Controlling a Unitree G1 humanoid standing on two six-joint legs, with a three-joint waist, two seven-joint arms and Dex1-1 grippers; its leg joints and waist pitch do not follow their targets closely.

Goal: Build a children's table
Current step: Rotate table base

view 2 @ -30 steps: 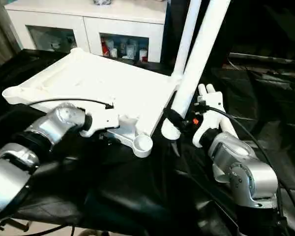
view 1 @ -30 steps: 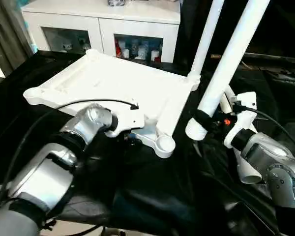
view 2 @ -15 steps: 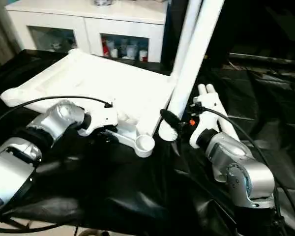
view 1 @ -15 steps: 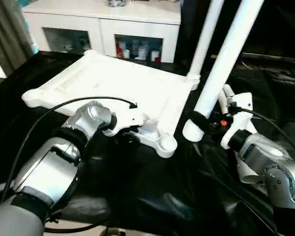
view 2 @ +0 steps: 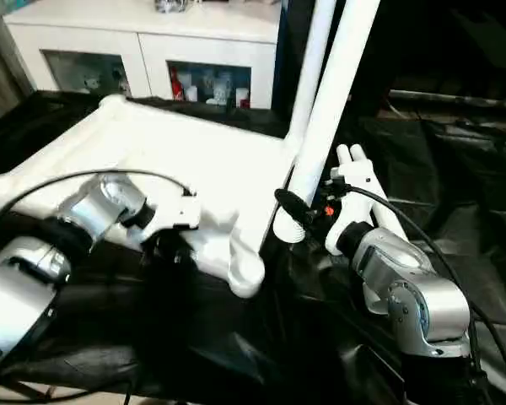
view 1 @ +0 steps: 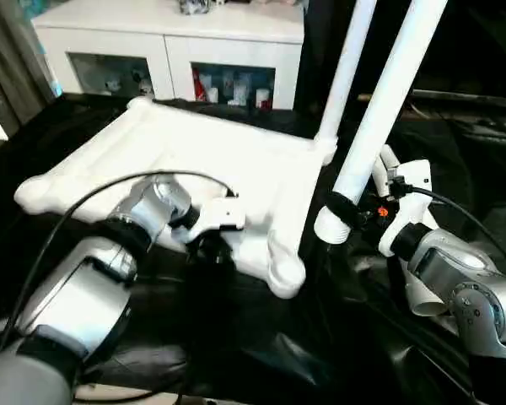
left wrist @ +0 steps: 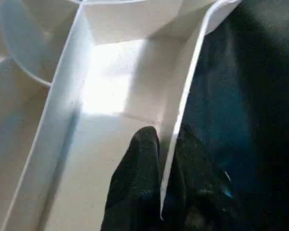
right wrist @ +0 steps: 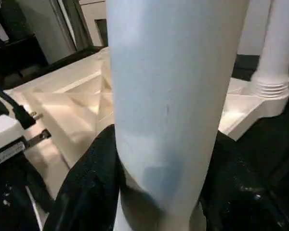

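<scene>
1. Your left gripper (left wrist: pixel 161 192) pinches the thin near rim of the tabletop (view 1: pixel 228 160), mid-frame.
2. Your right gripper (right wrist: pixel 159 192) clamps a loose leg (view 1: pixel 384 110), right of centre.
3. Another leg (view 1: pixel 341 76) stands socketed at the far corner.
4. A white cabinet (view 1: pixel 169 42) sits across the top of the frame.

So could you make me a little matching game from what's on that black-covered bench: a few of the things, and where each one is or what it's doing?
Things:
1. white plastic rectangular tabletop
2. long white tubular leg
3. second white tubular leg
4. white cabinet

States:
A. standing in the tabletop's far corner socket
B. behind the bench, glass doors
C. held by the right gripper
D. thin rib pinched by the left gripper

Pairs: 1-D, 2-C, 3-A, 4-B
</scene>
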